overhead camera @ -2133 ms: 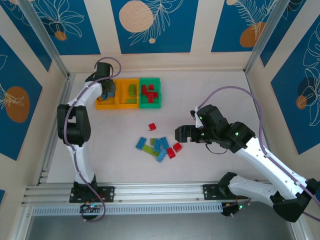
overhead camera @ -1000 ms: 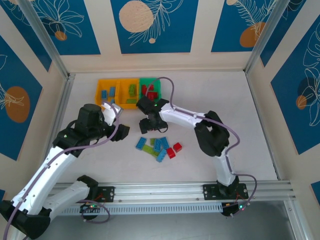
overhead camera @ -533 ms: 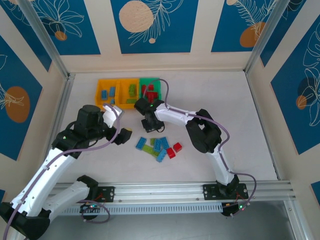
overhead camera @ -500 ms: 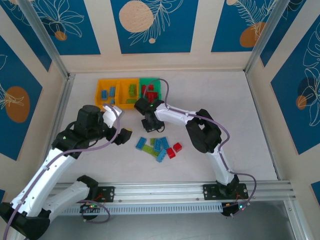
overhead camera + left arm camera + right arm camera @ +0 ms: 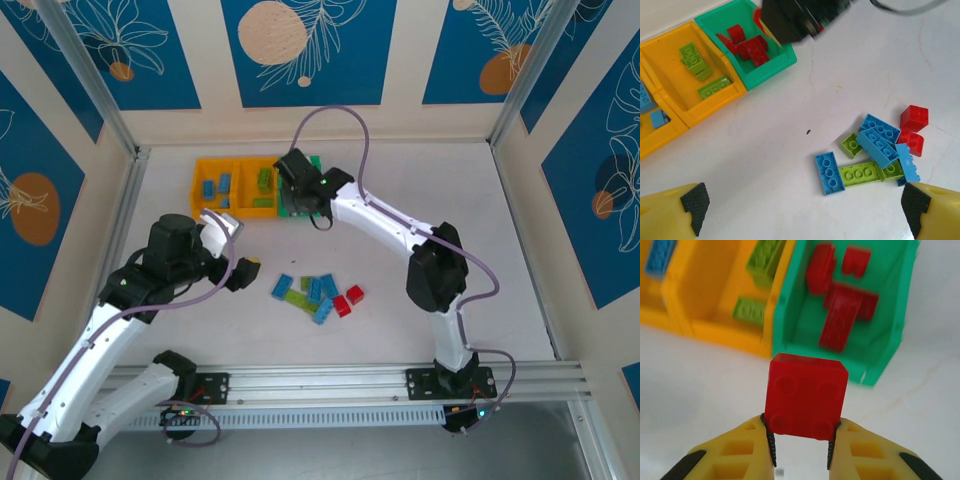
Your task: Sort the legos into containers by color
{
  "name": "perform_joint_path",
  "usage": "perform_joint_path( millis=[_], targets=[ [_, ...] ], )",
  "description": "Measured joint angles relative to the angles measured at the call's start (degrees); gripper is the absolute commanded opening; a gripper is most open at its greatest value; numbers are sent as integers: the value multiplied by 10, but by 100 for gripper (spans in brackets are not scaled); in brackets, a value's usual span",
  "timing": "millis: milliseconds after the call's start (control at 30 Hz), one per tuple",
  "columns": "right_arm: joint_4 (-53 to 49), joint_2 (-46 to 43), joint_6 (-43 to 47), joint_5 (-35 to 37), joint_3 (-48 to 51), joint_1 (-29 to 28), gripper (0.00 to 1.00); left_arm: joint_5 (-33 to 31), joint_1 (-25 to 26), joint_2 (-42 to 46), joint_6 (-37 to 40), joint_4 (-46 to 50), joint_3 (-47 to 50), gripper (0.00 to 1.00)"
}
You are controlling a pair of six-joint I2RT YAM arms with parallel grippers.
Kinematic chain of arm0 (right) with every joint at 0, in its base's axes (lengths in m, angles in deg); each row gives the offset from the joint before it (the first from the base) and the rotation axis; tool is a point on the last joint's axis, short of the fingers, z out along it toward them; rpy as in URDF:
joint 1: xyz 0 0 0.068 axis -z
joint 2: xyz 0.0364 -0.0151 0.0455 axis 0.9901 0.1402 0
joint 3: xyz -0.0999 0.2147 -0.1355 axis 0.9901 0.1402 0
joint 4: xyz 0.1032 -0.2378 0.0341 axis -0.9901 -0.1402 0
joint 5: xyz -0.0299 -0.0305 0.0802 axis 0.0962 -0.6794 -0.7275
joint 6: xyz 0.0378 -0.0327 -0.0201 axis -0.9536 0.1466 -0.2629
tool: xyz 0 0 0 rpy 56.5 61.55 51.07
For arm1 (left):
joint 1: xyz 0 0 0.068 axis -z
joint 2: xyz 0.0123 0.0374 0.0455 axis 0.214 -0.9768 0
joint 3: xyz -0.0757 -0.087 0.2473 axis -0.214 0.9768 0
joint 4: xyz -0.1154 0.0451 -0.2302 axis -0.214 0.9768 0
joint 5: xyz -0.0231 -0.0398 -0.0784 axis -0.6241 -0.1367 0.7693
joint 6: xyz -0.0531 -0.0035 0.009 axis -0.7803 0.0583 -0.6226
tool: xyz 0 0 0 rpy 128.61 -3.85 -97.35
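Right end effector (image 5: 800,442): fingers narrowed onto one red brick (image 5: 806,395), clamped by its two sides, studs facing the wrist camera. In the top view this end effector (image 5: 300,190) sat at the green bin (image 5: 314,160), covering most of it.

Left end effector (image 5: 802,205): fingers spread wide, holding nothing, poised above the desk (image 5: 765,150) near the loose pile (image 5: 875,147) of blue, lime green and red bricks.

Containers, three joined in a row:
- green bin (image 5: 890,355): red bricks (image 5: 840,320), several, lying jumbled.
- middle orange-yellow bin (image 5: 725,330): lime green bricks (image 5: 762,260).
- far orange-yellow bin (image 5: 655,315): blue bricks (image 5: 660,257), partly cut off by the picture edge.

Against half a second before: my right end effector had moved from the open desk just in front of the bins up to the green bin. My left arm had barely shifted. The loose pile lay as before.
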Motion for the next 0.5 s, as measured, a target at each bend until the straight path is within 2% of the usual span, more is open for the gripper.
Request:
perform_joint_path(
  millis=[100,233,300,367,500],
  targets=[
    [-1,74,18,0,-94,23,28,-7,-1,0,0,0,4,100],
    [-23,174,41,-11,-197,45,48,-10,-4,-1,0,0,5,100],
    [-38,205,48,-23,-227,49,53,-10,-8,-1,0,0,5,100],
    [-54,217,58,-32,-243,50,56,-10,-12,-2,0,0,6,100],
    [-85,205,70,-36,-251,43,57,-9,-17,-8,0,0,6,100]
  ],
)
